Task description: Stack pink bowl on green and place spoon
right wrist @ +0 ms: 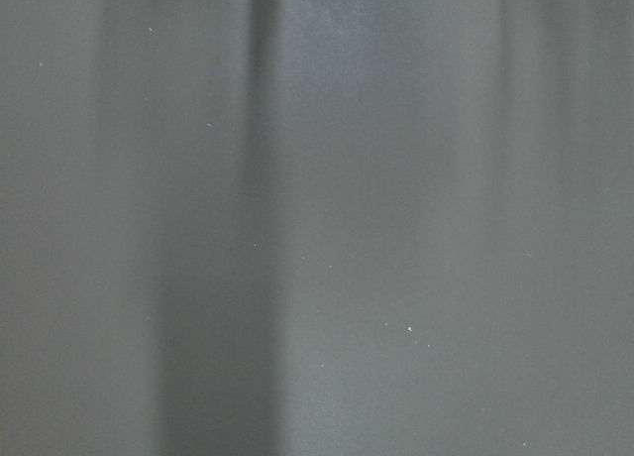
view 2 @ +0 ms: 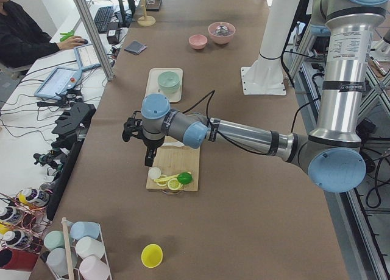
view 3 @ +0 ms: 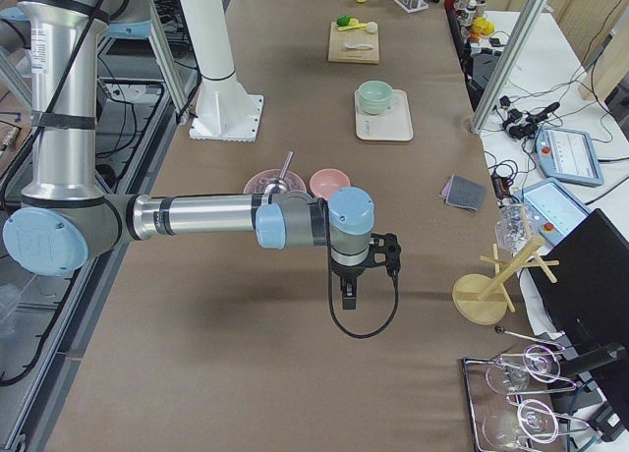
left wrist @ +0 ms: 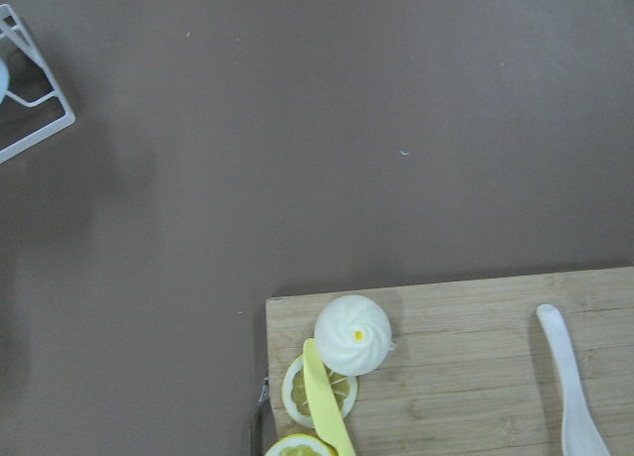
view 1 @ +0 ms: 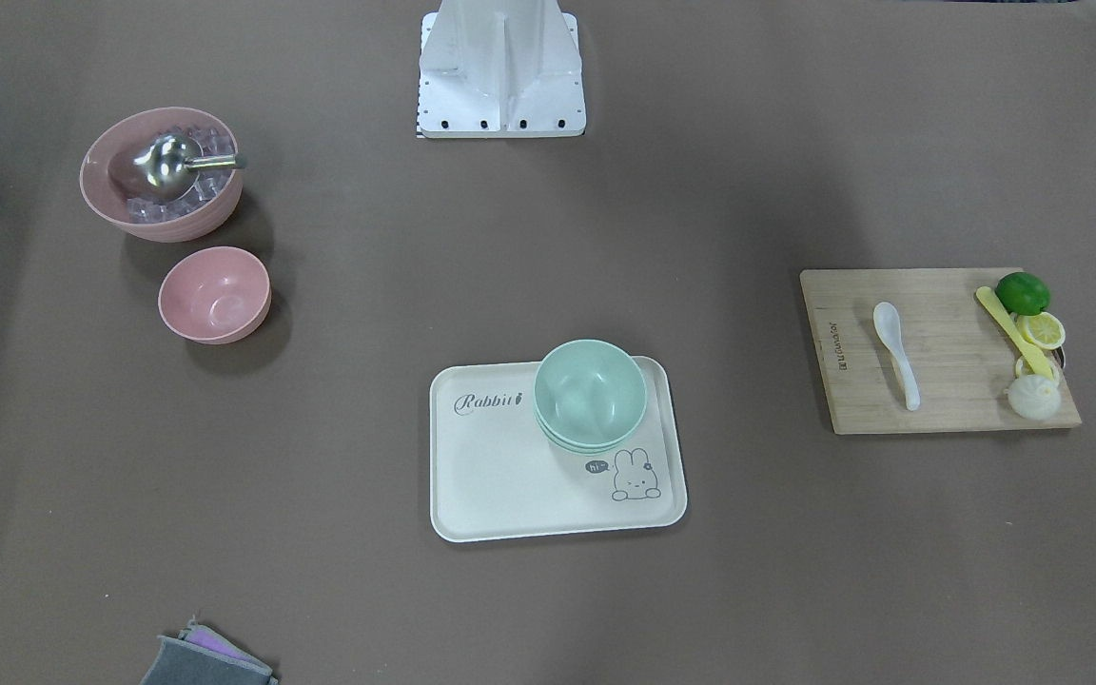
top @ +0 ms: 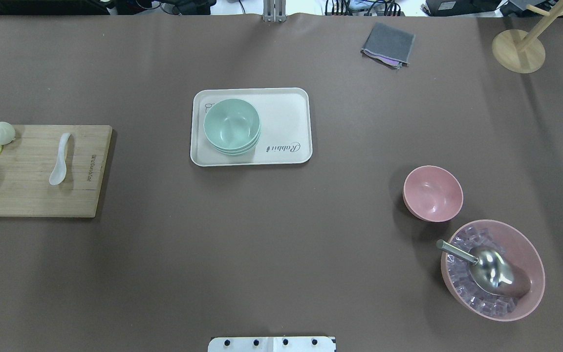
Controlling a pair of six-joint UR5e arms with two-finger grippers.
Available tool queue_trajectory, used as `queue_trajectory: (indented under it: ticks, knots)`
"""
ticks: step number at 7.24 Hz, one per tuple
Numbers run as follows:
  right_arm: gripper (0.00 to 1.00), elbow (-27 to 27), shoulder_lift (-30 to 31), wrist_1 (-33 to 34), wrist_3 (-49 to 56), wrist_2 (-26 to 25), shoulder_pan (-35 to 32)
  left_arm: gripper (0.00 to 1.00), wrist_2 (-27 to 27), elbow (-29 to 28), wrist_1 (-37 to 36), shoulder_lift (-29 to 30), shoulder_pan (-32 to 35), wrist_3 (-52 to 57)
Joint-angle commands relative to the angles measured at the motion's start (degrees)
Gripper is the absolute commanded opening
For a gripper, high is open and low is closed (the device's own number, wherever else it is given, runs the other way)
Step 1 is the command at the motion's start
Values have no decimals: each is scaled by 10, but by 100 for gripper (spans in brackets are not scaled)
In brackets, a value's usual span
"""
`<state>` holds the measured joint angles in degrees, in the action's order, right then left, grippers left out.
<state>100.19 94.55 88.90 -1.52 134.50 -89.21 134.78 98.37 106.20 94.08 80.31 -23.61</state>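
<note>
Spoon (top: pixel 60 159) lies on the board (top: pixel 32 195), left; green bowl (top: pixel 231 124) sits on the tray (top: pixel 286 122), centre; pink bowl (top: pixel 433 193) stands on the counter (top: pixel 281 244), right. Left pincer (view 2: pixel 148 157) hangs by the board, right pincer (view 3: pixel 350 297) above the counter; how far either gapes, I cannot tell.

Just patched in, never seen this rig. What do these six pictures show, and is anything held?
Two robot arms share one table. Two pictures look down from opposite sides, two from the table's ends, two from wrist cameras. The small pink bowl sits beside a larger pink bowl of ice with a scoop. The green bowls stand stacked on the tray. The white spoon lies on the cutting board. The left gripper hangs just past that board's end, the right gripper above bare table; neither seems to hold anything.
</note>
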Motion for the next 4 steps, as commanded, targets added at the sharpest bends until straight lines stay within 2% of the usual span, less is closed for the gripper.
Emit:
queue_trajectory:
  ticks: [1, 3, 4]
  knots:
    - [100, 4, -34, 0, 1, 4, 3, 98, -4, 6, 11, 31, -55, -71]
    - [100, 11, -59, -1, -4, 19, 13, 98, -9, -1, 9, 45, -80, -71]
    - [100, 2, -81, 0, -6, 23, 40, 98, -88, 0, 6, 45, -106, -72]
